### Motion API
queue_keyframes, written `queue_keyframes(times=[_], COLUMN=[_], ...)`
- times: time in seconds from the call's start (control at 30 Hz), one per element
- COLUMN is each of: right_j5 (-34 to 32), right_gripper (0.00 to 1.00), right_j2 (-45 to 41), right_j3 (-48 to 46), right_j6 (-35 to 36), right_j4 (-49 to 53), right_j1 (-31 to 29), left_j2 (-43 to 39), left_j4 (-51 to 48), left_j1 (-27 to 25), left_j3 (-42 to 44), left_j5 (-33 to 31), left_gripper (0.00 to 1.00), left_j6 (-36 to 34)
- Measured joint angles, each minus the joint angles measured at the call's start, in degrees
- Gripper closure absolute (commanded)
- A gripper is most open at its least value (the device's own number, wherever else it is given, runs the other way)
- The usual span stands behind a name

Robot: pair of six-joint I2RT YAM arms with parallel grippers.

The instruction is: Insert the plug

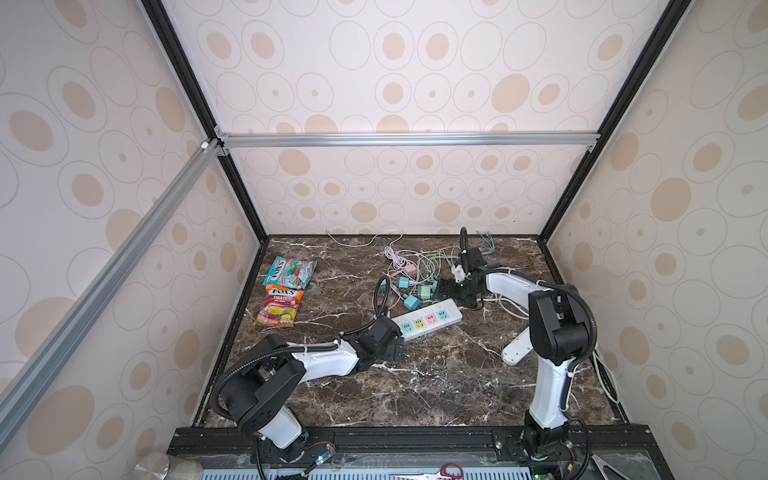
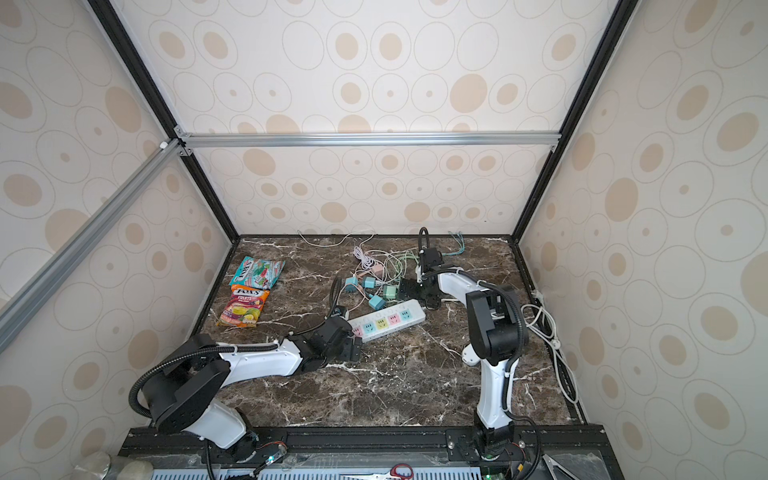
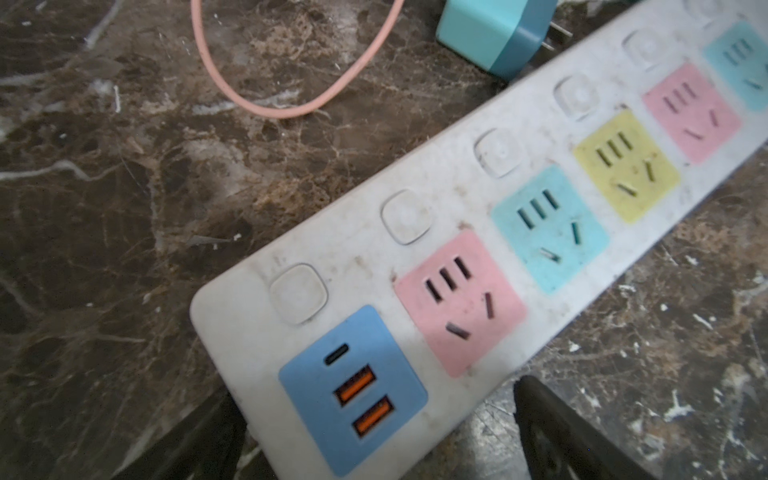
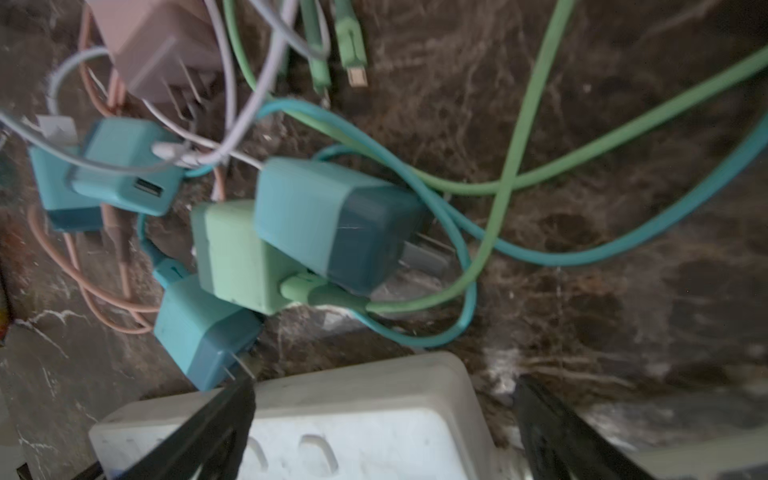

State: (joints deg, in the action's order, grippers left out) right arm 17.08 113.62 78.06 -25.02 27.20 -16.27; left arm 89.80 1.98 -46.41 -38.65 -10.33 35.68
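Progress: 0 in, 5 sockets (image 3: pixel 461 303) bare | plugs (image 4: pixel 332 224) lie loose just beside strip (image 3: pixel 361 249) | left gripper (image 3: pixel 376 390) spread astride strip's USB end | right gripper (image 4: pixel 384 384) spread, empty, near plugs | left: grab 1, insert

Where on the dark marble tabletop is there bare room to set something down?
Bare: the dark marble tabletop in front of the white power strip; also between the two candy bags and the strip. Crowded: behind it, tangled pastel chargers and cables.
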Motion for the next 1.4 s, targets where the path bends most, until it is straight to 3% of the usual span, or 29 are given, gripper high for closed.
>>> queue_keyframes(times=[0.27, 0.5, 0.73, 1.03, 1.2, 1.4], right_j5=[2.03, 1.07, -0.24, -0.68, -2.99, -4.04], right_gripper=[0.01, 0.01, 0.01, 0.13, 0.25, 0.34], right_j2=[-8.61, -10.32, -7.43, 10.36, 16.20, 22.91], right_j3=[-12.13, -12.76, 1.03, 18.80, 24.65, 35.95], right_j6=[-0.70, -1.99, -2.03, -11.87, -16.57, -18.53], right_j4=[-2.19, -0.59, 0.79, -1.84, -1.97, -1.49], right_j1=[0.33, 2.58, 6.25, 12.72, 13.90, 13.84], left_j2=[3.39, 9.20, 5.86, -4.83, -3.82, 2.89], left_j4=[-0.37, -1.66, -2.64, -0.50, 1.46, 1.60], left_j1=[0.22, 1.31, 2.91, 7.56, 8.90, 13.49], left_j3=[-2.84, -9.44, -9.81, -9.49, -9.53, -13.88], left_j5=[-0.07, 1.46, 4.31, 2.93, 0.24, 0.31], left_gripper=[0.02, 0.02, 0.02, 0.02, 0.02, 0.02], left_j6=[-5.38, -8.37, -9.40, -7.65, -4.22, -1.84])
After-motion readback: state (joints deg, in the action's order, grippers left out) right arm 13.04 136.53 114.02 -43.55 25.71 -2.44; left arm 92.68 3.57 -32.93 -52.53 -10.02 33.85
